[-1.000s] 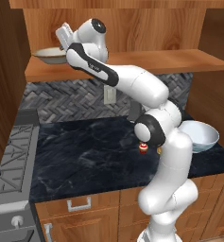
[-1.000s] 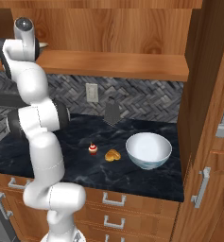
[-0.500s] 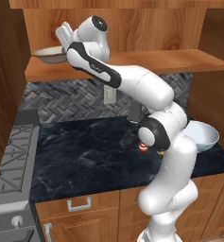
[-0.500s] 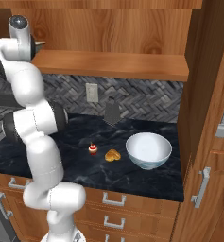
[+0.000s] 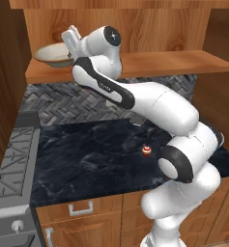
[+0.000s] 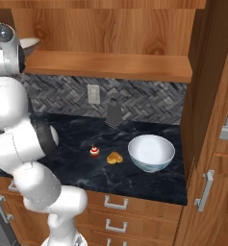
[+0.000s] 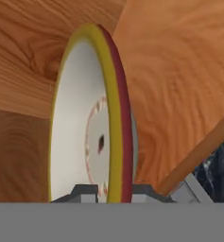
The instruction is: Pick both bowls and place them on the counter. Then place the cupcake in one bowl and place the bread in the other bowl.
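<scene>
Left base view: the white arm reaches up and back to the wooden shelf (image 5: 150,62), its end effector (image 5: 69,39) at the near rim of the shallow cream bowl (image 5: 52,54) that sits at the shelf's left end. The elbow hangs over the black marble desk (image 5: 87,159), where the cupcake (image 5: 146,151) stands alone near the arm's lower joint. The risk, as it looks from here, is a thin edge grip: a bowl pinched by its rim alone could tilt or slip as it leaves the shelf and drop onto the desk below.

Right base view: the arm towers at the left with its upper joint level with the shelf, and the cream bowl's edge peeps out behind it. The deeper white bowl (image 6: 151,152) already rests on the desk, with the bread (image 6: 115,157) just beside it and the cupcake a little further left. A wide swing down could sweep these small pieces.

Hand view: the end effector (image 7: 114,193) is clenched on the cream bowl's yellow and dark-red rim, one finger either side, the bowl seen edge-on against the wood.
</scene>
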You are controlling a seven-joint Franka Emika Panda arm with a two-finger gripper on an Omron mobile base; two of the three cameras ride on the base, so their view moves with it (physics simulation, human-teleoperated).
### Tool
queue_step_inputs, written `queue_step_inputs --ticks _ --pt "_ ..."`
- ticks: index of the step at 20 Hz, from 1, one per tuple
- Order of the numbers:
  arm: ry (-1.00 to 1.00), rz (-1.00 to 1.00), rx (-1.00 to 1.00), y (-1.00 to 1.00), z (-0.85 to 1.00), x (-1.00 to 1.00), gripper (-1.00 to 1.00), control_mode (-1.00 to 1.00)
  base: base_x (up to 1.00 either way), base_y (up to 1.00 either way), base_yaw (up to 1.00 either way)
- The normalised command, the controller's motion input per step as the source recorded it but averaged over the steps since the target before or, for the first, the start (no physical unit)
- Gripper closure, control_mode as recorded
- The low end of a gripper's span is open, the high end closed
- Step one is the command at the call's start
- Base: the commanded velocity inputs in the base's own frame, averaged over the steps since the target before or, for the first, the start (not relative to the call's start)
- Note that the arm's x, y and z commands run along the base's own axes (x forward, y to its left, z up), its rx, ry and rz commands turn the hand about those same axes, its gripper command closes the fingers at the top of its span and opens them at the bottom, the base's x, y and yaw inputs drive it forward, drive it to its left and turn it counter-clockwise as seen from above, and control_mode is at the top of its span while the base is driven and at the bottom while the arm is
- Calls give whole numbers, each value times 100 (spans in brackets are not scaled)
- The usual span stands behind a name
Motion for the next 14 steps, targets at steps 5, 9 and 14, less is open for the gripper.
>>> queue_step_inputs --ticks 5,9,14 --pt "-16 -1 4 -56 0 -79 100 -100 0 0 0" --pt "-2 -1 7 -80 0 -77 100 -100 0 0 0" --pt "1 0 5 -81 -12 -62 100 -100 0 0 0"
